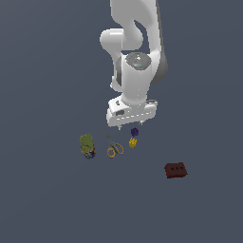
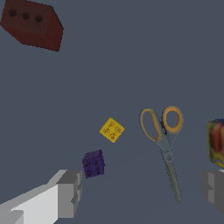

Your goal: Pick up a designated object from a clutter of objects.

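The designated object, a tiny dark purple block (image 1: 135, 131) (image 2: 93, 163), rests on the grey floor right beside a small yellow block (image 1: 133, 142) (image 2: 112, 130). My gripper (image 1: 131, 127) (image 2: 142, 192) hangs well above the floor, open, with nothing between its fingers. In the wrist view the purple block lies close to one finger (image 2: 70, 192), near the edge of the gap rather than centred in it. Orange-handled scissors (image 1: 113, 144) (image 2: 164, 135) lie in the clutter beside the blocks, their blades reaching under the gap between the fingers.
An olive-green can-like item (image 1: 87, 145) (image 2: 216, 142) lies on the exterior view's left of the scissors. A reddish-brown brick with holes (image 1: 175, 170) (image 2: 33, 24) sits apart on the exterior view's right, nearer the camera.
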Available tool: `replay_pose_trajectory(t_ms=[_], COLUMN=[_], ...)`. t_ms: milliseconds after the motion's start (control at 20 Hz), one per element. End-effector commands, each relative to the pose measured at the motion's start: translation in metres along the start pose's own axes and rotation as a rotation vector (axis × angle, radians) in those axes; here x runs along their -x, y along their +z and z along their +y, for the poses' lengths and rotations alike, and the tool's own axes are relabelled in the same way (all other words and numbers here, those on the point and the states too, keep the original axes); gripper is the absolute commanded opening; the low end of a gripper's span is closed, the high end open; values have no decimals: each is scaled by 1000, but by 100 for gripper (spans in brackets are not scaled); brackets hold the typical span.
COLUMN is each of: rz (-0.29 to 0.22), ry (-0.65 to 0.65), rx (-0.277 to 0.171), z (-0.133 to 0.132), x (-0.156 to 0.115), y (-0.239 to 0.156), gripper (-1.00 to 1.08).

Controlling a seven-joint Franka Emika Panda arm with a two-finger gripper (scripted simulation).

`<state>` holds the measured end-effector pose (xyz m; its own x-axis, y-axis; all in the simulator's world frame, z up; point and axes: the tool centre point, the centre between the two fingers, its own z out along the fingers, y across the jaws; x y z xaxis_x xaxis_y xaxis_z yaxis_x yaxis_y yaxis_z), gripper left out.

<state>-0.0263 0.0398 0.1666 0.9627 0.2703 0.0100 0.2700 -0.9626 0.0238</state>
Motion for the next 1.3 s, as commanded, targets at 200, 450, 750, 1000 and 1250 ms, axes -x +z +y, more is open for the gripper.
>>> replay_pose_trajectory(t_ms=[200, 450, 750, 1000, 1250], rz=[-4, -6, -7, -8, -8], ry=[-116, -175, -211, -213, -214], rx=[-12, -19, -24, -25, -25], z=[-28, -42, -51, -52, -52], x=[23, 37, 48, 48, 49], y=[52, 77, 91, 92, 101], gripper=[100, 100, 100, 100, 100])
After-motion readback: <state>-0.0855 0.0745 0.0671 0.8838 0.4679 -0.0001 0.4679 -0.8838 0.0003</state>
